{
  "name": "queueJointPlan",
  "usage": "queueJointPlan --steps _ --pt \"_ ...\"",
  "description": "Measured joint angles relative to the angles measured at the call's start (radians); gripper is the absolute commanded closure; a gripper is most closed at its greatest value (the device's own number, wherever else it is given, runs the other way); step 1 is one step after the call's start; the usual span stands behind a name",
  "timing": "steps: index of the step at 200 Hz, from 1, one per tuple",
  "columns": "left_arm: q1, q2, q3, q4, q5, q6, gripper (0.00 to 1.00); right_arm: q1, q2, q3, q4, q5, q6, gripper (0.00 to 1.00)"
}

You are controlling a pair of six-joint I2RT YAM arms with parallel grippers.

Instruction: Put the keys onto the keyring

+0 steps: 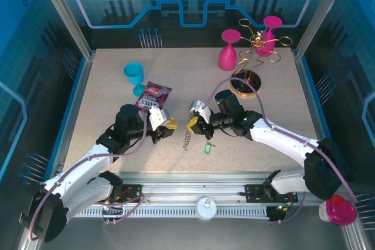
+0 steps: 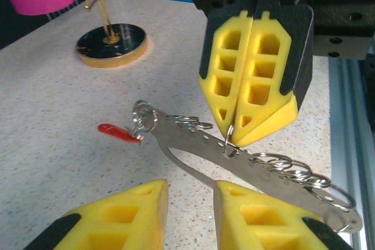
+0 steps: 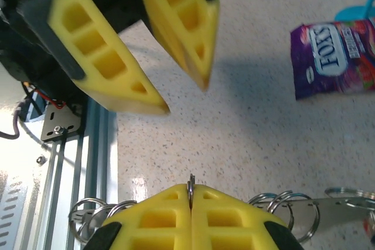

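One steadies: right gripper (image 2: 233, 134) pinches the keyring (image 2: 196, 139) by a small ring. Left gripper (image 1: 169, 126) gapes empty, free for the green key (image 1: 206, 149).

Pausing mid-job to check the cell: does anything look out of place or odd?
A pink goblet sits off the table, past the near rail beside the right arm's base. Nothing else looks spilled or damaged.

teal cup (image 1: 134, 76) upright | purple packet (image 1: 153, 96) beside it | pink glass (image 1: 228, 51) inverted | gold rack (image 1: 258, 45) back right
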Motion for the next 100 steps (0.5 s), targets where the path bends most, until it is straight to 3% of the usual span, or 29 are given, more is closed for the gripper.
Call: queueJointPlan --steps 100 --pt "-0.019 0.045 -0.021 0.094 0.154 -0.033 0.74 0.044 -0.001 -0.002 0.048 -0.049 -0.1 1.0"
